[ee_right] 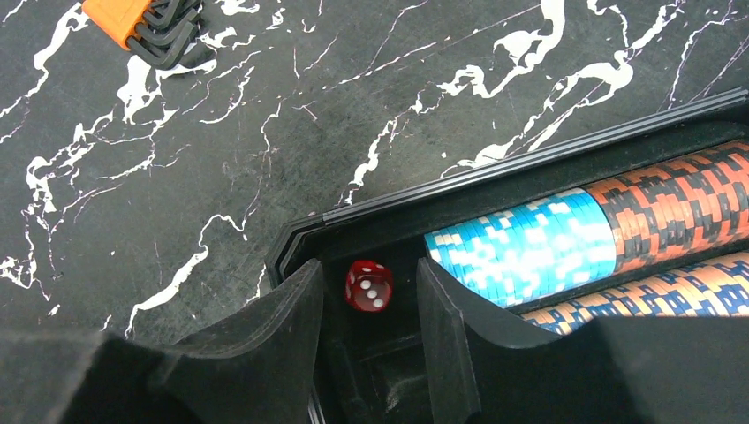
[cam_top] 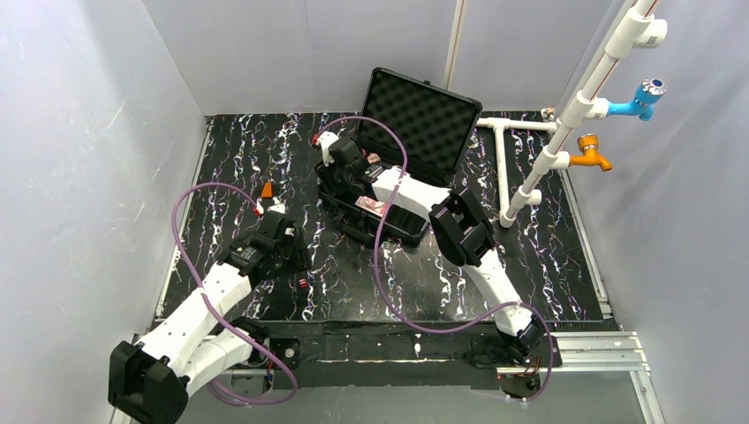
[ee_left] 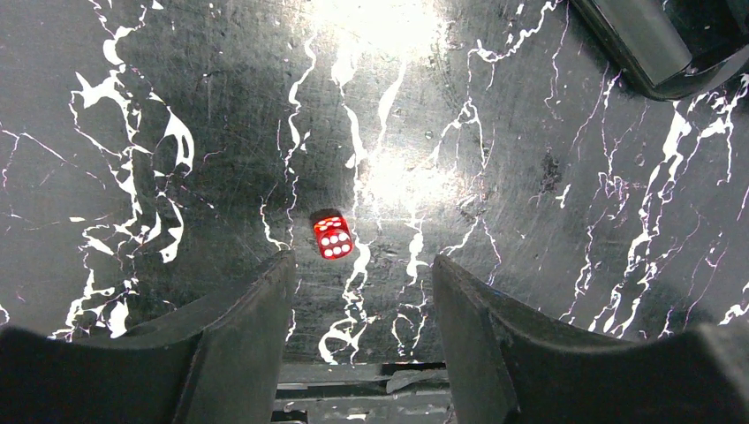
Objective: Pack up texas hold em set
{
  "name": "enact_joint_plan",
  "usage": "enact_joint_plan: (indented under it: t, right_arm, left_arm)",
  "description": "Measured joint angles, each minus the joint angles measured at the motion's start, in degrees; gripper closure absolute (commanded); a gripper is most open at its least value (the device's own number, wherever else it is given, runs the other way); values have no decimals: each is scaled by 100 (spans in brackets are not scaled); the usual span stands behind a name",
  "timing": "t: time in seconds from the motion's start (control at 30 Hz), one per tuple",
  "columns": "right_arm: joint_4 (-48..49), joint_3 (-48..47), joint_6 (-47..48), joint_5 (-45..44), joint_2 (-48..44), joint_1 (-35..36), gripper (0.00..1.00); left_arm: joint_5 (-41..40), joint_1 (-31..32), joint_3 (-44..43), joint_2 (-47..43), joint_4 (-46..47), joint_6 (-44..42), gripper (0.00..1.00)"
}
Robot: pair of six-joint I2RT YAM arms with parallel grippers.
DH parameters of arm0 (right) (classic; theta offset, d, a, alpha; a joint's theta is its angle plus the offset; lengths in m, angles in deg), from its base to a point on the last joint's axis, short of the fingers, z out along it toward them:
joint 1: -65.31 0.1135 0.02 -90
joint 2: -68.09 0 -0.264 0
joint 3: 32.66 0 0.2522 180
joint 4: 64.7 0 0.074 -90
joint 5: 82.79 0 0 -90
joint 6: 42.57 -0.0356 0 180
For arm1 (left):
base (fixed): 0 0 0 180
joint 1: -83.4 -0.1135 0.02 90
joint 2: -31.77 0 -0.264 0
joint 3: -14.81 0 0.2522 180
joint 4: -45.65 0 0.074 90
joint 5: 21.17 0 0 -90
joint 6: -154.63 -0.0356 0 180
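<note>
On the marbled table (cam_top: 548,265), the left gripper (ee_left: 362,265), fingers spread, aims at a die (ee_left: 333,237) at 12 o'clock, apparently for pickup, while the right gripper (ee_right: 365,265), also spread, straddles a second die (ee_right: 368,285) inside the case (ee_right: 530,163).

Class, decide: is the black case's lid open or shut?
Open. The lid stands raised behind the base, and chips lie exposed inside.

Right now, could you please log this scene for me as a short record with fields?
Case: black rectangular hard plastic case, lid open, foam-lined
Chips: light blue chip row next to orange-and-black chip row, both lying in the case
Packed die: small red die in the case's corner compartment
Right arm: right gripper open, one finger on each side of that die
Loose die: second small red die on the black marbled tabletop
Left arm: left gripper open, just short of the loose die
</note>
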Motion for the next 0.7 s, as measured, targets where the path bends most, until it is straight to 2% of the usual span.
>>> enact_joint_plan:
  t: [0.27,0.43,0.7]
  right_arm:
    - [-15,229,-140,24,-269,4,39]
    - [-35,1119,-251,22,-1287,4,32]
    - [260,2667,-402,-87,-3220,4,13]
  left_arm:
    - [-151,221,0,0,-116,79,42]
    - [-385,483,0,9,-306,256,40]
    - [-667,671,133,109,-511,706,40]
